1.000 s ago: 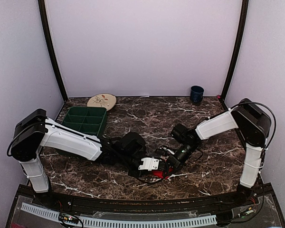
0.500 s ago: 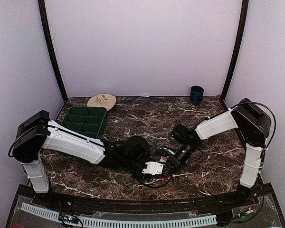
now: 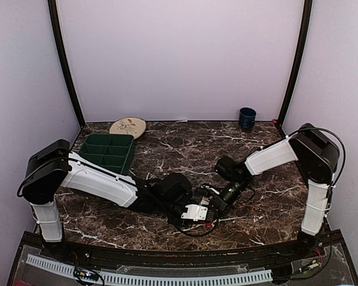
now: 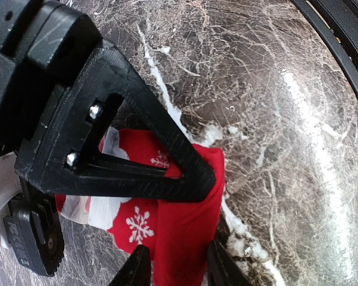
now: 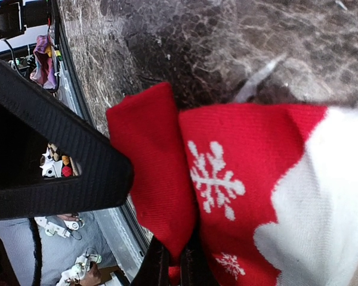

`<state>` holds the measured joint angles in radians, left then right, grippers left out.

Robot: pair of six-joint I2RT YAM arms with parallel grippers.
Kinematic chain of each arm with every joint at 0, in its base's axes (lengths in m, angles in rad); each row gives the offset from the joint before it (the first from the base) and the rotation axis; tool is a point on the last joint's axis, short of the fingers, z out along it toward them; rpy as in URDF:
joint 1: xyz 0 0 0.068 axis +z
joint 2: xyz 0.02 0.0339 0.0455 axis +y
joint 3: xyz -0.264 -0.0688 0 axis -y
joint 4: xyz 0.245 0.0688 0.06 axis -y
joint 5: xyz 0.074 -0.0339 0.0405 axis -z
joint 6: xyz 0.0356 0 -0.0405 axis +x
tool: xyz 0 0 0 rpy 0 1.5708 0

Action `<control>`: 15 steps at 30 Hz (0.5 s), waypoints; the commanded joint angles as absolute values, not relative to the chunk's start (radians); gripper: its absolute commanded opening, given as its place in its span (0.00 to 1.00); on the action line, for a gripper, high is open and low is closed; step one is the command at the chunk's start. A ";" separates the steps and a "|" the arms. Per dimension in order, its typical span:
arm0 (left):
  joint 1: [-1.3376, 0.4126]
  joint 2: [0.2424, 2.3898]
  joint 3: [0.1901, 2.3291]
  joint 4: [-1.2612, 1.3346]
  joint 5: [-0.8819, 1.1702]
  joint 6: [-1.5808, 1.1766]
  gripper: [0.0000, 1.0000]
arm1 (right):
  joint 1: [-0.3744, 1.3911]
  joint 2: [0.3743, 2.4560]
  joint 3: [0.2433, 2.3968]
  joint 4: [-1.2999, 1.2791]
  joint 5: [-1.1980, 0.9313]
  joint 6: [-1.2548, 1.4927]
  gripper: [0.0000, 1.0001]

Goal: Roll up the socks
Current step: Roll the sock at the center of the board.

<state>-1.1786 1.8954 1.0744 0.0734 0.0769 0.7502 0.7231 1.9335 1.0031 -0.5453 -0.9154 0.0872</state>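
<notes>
The red sock (image 4: 179, 232) with white snowflakes lies on the marble table near the front edge, folded over on itself. My left gripper (image 4: 178, 268) has a finger on each side of its red fold, fabric filling the gap. My right gripper (image 5: 176, 269) is pinched shut on the sock's folded edge (image 5: 161, 179); its black finger (image 4: 137, 161) crosses the left wrist view. In the top view both grippers, left (image 3: 201, 215) and right (image 3: 211, 207), meet over the sock and hide nearly all of it. The black sock is not in view.
A green compartment tray (image 3: 107, 150) stands at the back left with a round plate (image 3: 127, 126) behind it. A dark blue cup (image 3: 247, 118) stands at the back right. The table's black front rail (image 4: 340, 36) runs close to the sock.
My left arm has moved only slightly, its gripper still at the sock. The red patch seen before still shows in part. The right arm has barely moved.
</notes>
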 commanded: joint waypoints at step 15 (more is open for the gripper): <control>-1.193 1.971 1.117 0.084 0.033 0.762 0.32 | 0.715 1.957 1.004 -0.566 -0.917 0.074 0.00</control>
